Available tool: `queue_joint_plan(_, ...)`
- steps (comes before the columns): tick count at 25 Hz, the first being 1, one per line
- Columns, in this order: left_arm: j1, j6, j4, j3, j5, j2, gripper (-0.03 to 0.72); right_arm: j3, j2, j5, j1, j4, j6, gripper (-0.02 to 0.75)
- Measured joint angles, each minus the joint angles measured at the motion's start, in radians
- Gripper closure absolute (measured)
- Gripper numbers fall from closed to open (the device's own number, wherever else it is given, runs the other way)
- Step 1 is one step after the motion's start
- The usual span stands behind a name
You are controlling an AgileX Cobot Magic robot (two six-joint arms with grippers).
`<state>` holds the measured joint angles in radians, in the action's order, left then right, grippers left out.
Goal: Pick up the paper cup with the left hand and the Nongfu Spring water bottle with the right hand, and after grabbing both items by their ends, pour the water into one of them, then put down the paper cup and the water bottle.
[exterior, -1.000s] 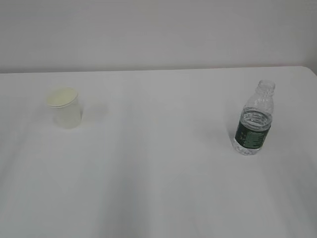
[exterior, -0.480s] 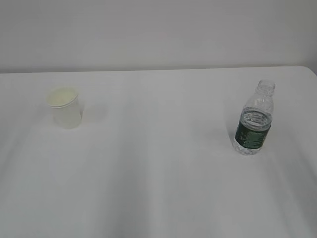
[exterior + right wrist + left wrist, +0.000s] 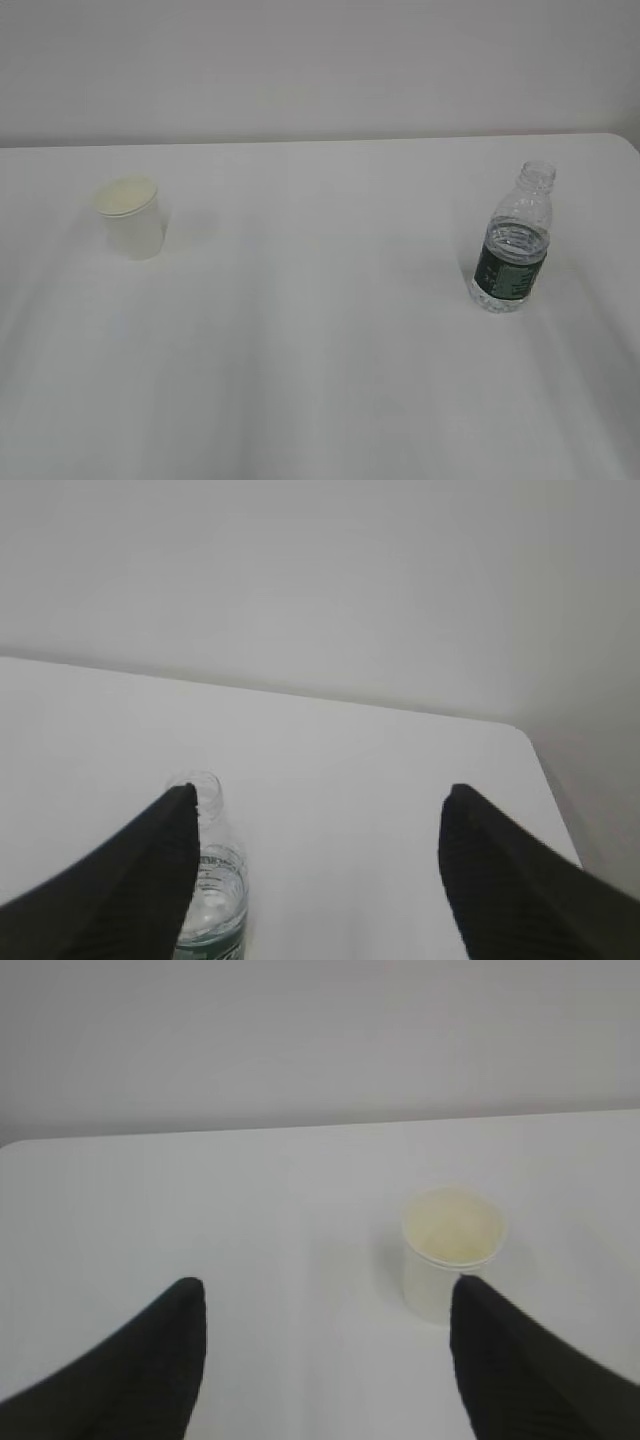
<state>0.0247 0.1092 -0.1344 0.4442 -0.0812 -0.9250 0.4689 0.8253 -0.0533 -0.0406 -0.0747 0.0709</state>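
- Paper cup (image 3: 131,217): upright, left of frame, on the table (image 3: 320,330).
- Water bottle (image 3: 514,245): upright, uncapped, right of frame.
- Left claw (image 3: 325,1305): released, empty.
- Right claw (image 3: 315,815): released, empty.

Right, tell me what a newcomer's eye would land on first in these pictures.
First, the small clear ribbed plastic bottle with a dark green label band, standing upright and capless on the right of the bare white table. Next, the small white tapered paper cup with a cream inside, upright on the far left. In the wrist views, the black fingers of the left gripper and right gripper stand wide apart, holding nothing.
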Motion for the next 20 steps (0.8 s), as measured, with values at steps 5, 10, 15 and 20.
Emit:
queue_joint_plan(5,0.086,0.0,0.0,-0.052,-0.131,-0.055,0.141,-0.055,0.062,-0.104,0.0,-0.001,-0.014,0.167)
queue_joint_plan(10,0.157,0.0,0.0,-0.083,-0.22,-0.141,0.141,-0.125,0.076,-0.196,-0.004,-0.004,-0.051,0.167)
queue_joint_plan(15,0.161,0.0,-0.002,-0.083,-0.25,-0.195,0.141,-0.196,0.101,-0.287,-0.024,-0.006,-0.071,0.167)
queue_joint_plan(20,0.207,0.0,-0.006,-0.114,-0.318,-0.2,0.141,-0.26,0.148,-0.402,-0.04,-0.05,-0.079,0.167)
